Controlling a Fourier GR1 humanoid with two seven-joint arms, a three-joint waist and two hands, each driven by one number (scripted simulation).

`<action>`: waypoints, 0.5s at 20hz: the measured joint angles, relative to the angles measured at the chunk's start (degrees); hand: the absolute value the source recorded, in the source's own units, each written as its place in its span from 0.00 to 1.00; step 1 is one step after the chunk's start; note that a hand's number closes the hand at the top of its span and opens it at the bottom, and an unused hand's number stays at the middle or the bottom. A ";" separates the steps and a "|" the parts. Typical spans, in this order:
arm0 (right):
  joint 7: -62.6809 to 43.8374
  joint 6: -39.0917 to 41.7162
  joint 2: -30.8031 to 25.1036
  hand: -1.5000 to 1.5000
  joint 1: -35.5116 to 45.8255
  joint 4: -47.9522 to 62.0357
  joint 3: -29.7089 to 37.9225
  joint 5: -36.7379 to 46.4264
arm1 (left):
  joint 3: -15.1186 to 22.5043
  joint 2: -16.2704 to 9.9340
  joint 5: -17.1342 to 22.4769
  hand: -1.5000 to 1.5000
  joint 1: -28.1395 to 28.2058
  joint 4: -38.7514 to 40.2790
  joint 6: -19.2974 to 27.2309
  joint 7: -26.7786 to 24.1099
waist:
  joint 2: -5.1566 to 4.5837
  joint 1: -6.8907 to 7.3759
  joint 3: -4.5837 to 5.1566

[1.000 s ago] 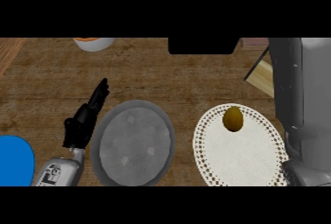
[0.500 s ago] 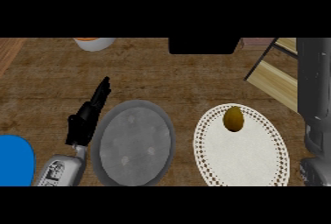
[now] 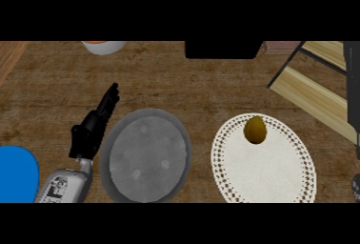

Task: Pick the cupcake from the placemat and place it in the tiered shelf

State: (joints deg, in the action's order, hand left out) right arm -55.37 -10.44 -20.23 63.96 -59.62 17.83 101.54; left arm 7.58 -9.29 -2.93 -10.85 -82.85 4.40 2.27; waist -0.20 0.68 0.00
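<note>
On the far part of the white placemat (image 3: 264, 159) sits the cupcake (image 3: 255, 129), with the shelf (image 3: 315, 90) at far right, a grey plate (image 3: 145, 155) to its left, and the left hand (image 3: 94, 126) straight-fingered, holding nothing.

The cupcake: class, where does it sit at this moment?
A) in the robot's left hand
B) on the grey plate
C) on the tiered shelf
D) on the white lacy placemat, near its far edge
D: the cupcake sits on the white placemat, near its far edge, apart from the grey plate, the tiered shelf and the left hand.
</note>
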 measured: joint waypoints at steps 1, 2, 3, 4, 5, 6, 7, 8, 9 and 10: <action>-0.01 -1.50 -0.51 1.00 -0.44 0.20 0.46 -0.26 | 0.00 0.04 0.09 0.50 0.07 -0.09 -0.29 -0.04 | 0.00 -0.02 0.00; 0.24 -4.13 -0.38 1.00 -0.47 -0.20 1.26 -1.44 | 0.04 0.06 0.00 0.50 -0.17 -0.21 -0.29 0.18 | -0.07 0.09 -0.05; 0.83 -6.54 -0.45 1.00 -0.63 -0.89 2.00 -2.75 | 0.04 0.23 -0.02 0.50 -0.26 -0.27 -0.16 0.28 | -0.07 0.07 -0.06; 1.52 -8.73 -0.56 1.00 -1.37 -1.42 2.74 -4.09 | -0.09 0.17 -0.02 0.50 -0.13 -0.24 -0.23 0.08 | -0.04 -0.02 -0.05; 2.42 -10.85 -0.73 1.00 -2.18 -1.76 3.43 -5.52 | -0.45 0.04 0.03 0.50 -0.56 -0.10 -0.23 0.37 | -0.03 -0.12 -0.05; 2.94 -12.45 -0.31 1.00 -3.37 -2.77 3.70 -6.65 | -0.32 0.16 -0.15 0.50 -0.08 -0.33 -0.15 0.27 | 0.04 -0.22 -0.05; 3.62 -14.34 -0.54 1.00 -3.59 -2.18 4.33 -7.81 | -0.50 0.00 -0.16 0.50 -0.02 -0.25 -0.31 0.22 | 0.01 -0.14 -0.05; 4.39 -15.95 -0.77 1.00 -4.28 -1.82 4.68 -8.78 | 0.03 0.51 -0.77 0.50 0.54 -0.60 0.22 0.42 | 0.03 -0.13 -0.04; 5.24 -17.64 -1.02 1.00 -5.13 -1.47 5.08 -9.83 | -0.47 0.16 -0.43 0.50 0.40 -0.45 -0.31 0.22 | 0.03 -0.16 -0.03; 5.81 -18.51 -1.47 1.00 -5.33 -1.50 5.32 -10.73 | -0.05 0.61 -0.85 0.50 1.03 -0.56 -0.04 -0.08 | 0.04 -0.18 -0.05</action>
State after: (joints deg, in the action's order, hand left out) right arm -49.56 -28.95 -21.70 58.63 -61.12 23.15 90.81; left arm 7.53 -8.68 -3.78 -9.82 -83.41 4.36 2.19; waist -0.15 0.50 -0.05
